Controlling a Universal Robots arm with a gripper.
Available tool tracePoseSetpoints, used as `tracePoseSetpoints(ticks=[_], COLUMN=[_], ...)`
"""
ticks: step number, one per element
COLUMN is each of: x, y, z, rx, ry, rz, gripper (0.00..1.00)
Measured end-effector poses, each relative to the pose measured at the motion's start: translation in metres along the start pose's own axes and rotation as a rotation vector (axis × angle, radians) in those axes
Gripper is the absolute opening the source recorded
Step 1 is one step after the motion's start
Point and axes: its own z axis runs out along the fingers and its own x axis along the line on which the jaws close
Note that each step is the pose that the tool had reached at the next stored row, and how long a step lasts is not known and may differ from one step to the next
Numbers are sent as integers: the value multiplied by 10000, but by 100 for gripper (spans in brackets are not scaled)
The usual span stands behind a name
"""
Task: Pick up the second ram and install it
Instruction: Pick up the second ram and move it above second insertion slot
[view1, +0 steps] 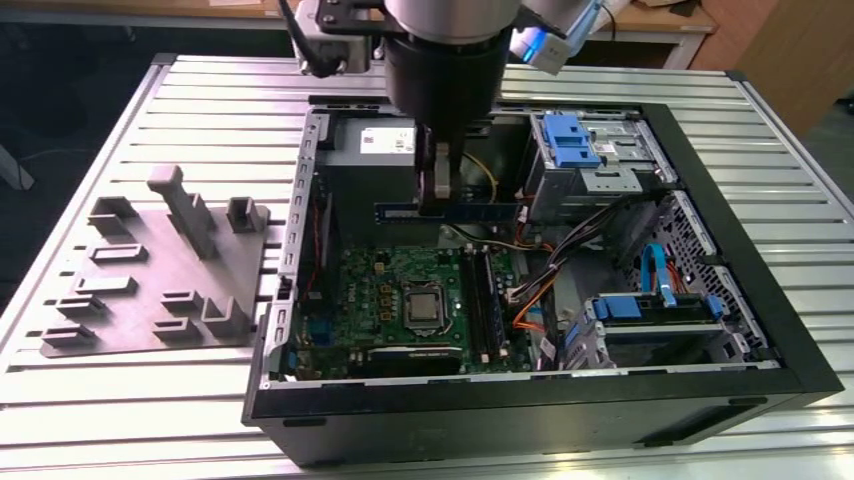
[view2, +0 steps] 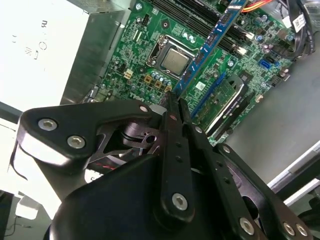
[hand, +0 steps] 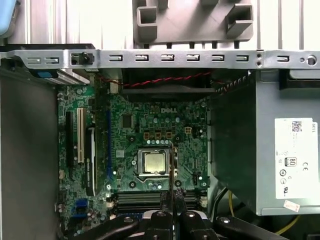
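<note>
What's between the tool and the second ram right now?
Nothing: in the second wrist view the tool is shut directly on the second ram, held clear of the motherboard.

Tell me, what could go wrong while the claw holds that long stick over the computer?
The claw is shut on the second ram, held in the air above the motherboard. If the grip slips, the stick might drop onto the processor. The memory slots are narrow, so a tilted stick could jam or bend. Orange wires lie beside those slots and might snag.
</note>
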Motion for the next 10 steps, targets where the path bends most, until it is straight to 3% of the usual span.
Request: tracePoseSetpoints(ticks=[10], x=[14], y=[29], z=[181], rx=[-1], ry=[-1], rz=[-2], gripper=[13])
